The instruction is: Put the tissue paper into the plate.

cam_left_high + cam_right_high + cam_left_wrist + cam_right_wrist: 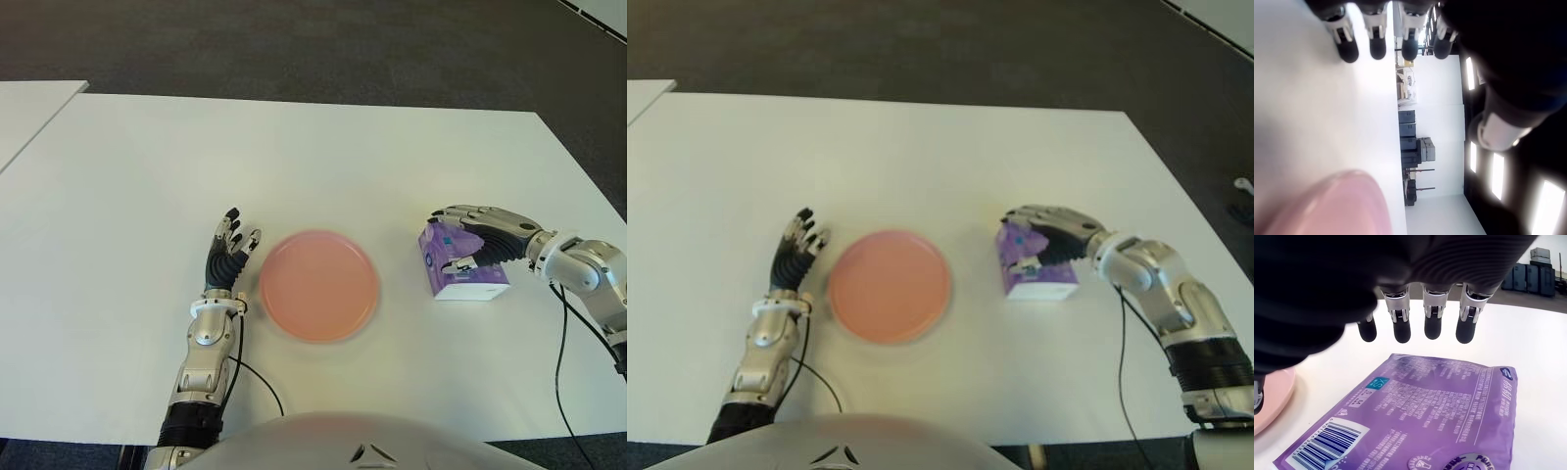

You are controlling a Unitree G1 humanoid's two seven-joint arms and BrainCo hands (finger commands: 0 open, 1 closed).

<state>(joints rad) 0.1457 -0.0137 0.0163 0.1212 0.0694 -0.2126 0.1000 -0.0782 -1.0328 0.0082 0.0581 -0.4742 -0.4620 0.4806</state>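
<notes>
A purple tissue pack lies on the white table, right of the empty pink plate. My right hand is over the pack from the right, its fingers stretched across the top and the thumb at the near side. In the right wrist view the fingertips hang spread above the pack with a gap under them, so this hand is open. My left hand shows just left of the plate, fingers relaxed and pointing away from me, holding nothing.
Black cables trail from both forearms, one by the right arm. A second white table stands at the far left. Dark carpet lies beyond the table's far edge.
</notes>
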